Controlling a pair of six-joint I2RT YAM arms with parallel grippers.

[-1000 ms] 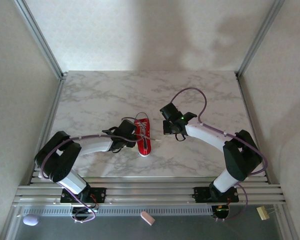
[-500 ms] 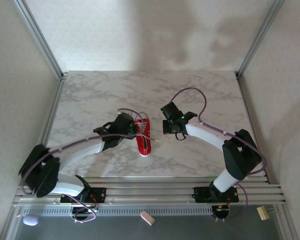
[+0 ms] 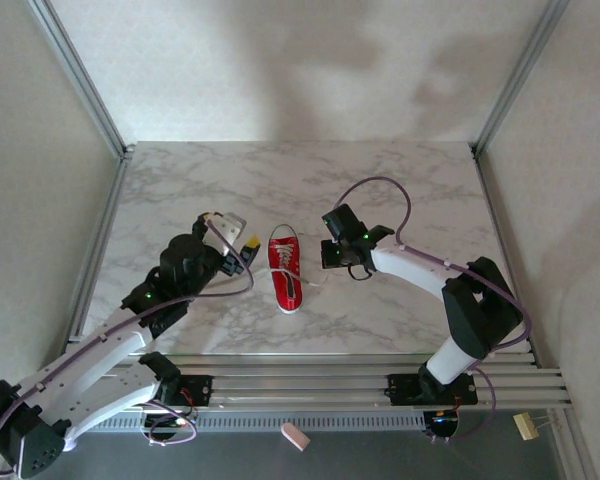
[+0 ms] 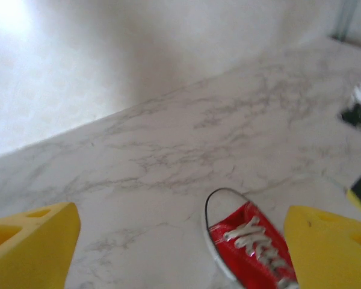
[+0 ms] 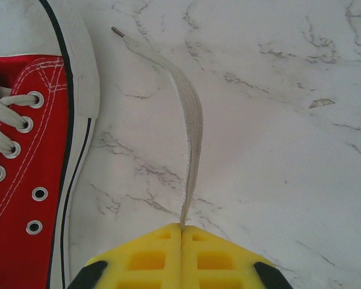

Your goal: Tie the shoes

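1. Pinching the white lace [image 5: 191, 120] with the right gripper [image 5: 182, 232] – yellow fingers pressed together on one end, the free tip lying on the table beside the white sole.
2. Holding the left gripper [image 4: 180, 247] spread wide and raised, just left of the red sneaker [image 3: 286, 268].
3. Keeping the sneaker flat on the marble table [image 3: 380, 180] between both grippers – nothing blocking either side.
4. Trailing purple cables [image 3: 380, 185] along both arms.
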